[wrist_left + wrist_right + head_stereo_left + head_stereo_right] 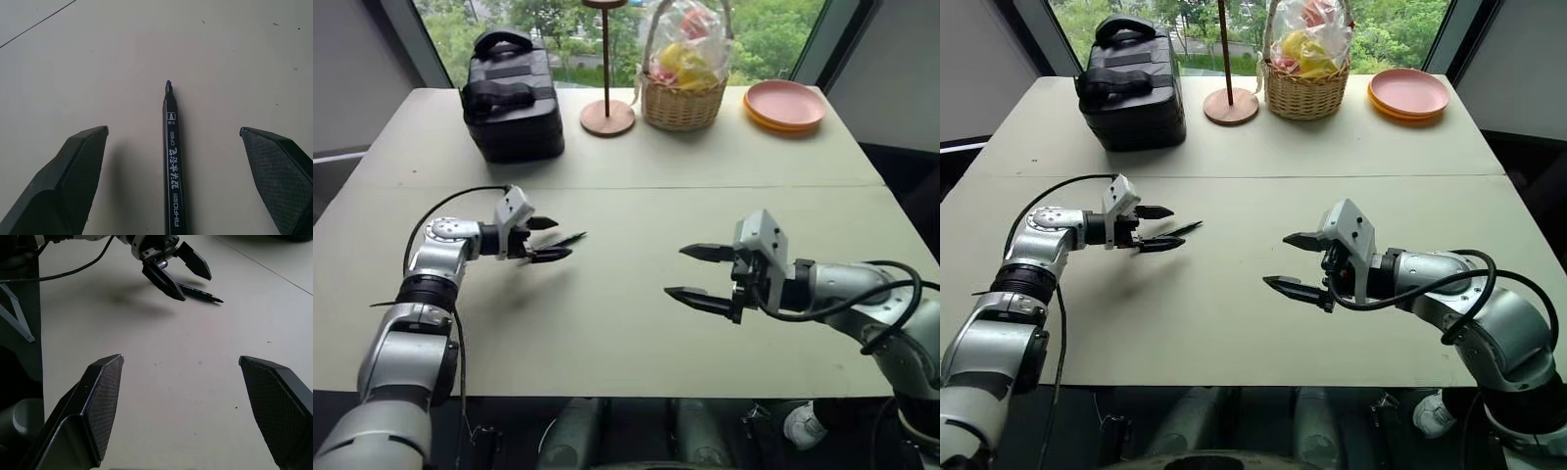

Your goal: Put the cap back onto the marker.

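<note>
The marker (173, 171), a slim black stick with white print and a bare pointed tip, lies flat on the pale table (626, 323) at the left. My left gripper (563, 238) is open, with one finger on each side of the marker's rear half and neither touching it. The marker's tip pokes out past the fingertips toward the table's middle (198, 292). My right gripper (675, 271) hovers open and empty over the table's right half, pointing toward the left gripper (196, 289). The cap is out of view.
Along the far edge stand a black carry case (512, 93), a wooden stand with a round base (607, 116), a wicker basket with wrapped items (683, 93) and stacked orange plates (785, 103). A seam (705, 184) crosses the table.
</note>
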Tool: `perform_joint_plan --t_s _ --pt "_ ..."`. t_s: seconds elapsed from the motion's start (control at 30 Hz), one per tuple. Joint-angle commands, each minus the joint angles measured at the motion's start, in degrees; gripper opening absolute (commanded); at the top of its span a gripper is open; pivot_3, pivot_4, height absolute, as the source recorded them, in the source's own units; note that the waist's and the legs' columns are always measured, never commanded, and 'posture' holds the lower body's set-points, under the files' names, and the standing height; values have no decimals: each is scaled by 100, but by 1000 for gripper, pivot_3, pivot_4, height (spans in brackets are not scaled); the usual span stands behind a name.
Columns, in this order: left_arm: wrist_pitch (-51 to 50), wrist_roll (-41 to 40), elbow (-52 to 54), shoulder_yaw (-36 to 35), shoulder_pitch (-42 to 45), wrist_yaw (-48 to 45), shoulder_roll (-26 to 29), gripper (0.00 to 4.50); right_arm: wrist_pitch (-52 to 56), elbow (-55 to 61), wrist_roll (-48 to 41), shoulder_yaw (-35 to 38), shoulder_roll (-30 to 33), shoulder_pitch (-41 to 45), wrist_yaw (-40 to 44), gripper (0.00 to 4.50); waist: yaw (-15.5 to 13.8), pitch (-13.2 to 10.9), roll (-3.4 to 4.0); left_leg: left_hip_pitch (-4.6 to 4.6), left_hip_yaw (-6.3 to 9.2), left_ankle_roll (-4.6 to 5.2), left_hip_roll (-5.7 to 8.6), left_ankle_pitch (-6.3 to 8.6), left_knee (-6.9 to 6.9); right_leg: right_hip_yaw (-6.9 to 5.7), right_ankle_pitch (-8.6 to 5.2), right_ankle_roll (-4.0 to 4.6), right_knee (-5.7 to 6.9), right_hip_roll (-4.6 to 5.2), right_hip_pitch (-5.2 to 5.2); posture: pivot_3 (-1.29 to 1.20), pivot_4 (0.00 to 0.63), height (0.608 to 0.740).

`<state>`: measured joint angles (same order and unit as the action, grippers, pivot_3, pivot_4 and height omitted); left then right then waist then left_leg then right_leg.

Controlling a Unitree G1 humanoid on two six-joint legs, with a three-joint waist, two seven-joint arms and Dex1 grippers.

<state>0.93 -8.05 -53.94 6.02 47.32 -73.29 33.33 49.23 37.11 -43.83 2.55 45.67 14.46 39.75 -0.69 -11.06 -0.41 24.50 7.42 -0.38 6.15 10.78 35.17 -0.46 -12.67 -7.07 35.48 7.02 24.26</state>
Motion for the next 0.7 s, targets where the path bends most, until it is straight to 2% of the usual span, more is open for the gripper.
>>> perform_joint_plan --t_s 0.03,0.33,0.43,0.67,0.7 --pt "245 224 -348 23 208 -95 -22 4500 -135 230 13 118 -51 -16 -83 3891 5 0 0 0 0 0 0 0 0 0 1 -2 0 0 0 0 150 740" --pt "386 460 -624 11 166 -31 -120 4500 -195 208 82 155 -122 -118 -261 3891 1 4 -6 -4 1 0 0 0 6 0 3 -5 2 -1 -8 0 150 740" --pt "556 566 -612 30 93 114 -114 3625 -237 178 145 126 -141 -138 -282 3951 3 6 -8 -5 1 0 0 0 7 0 4 -5 3 -2 -9 0 150 740" --pt "758 598 -536 -13 -98 306 -201 49 -329 10 292 131 -138 -81 -212 3951 4 10 -7 -8 1 0 0 0 6 0 4 -5 3 -2 -12 0 150 740" --pt "763 577 -519 -50 -124 328 -213 49 -333 -5 305 133 -133 -72 -203 3951 4 10 -7 -10 1 0 0 0 6 0 4 -5 3 -3 -14 0 150 740"
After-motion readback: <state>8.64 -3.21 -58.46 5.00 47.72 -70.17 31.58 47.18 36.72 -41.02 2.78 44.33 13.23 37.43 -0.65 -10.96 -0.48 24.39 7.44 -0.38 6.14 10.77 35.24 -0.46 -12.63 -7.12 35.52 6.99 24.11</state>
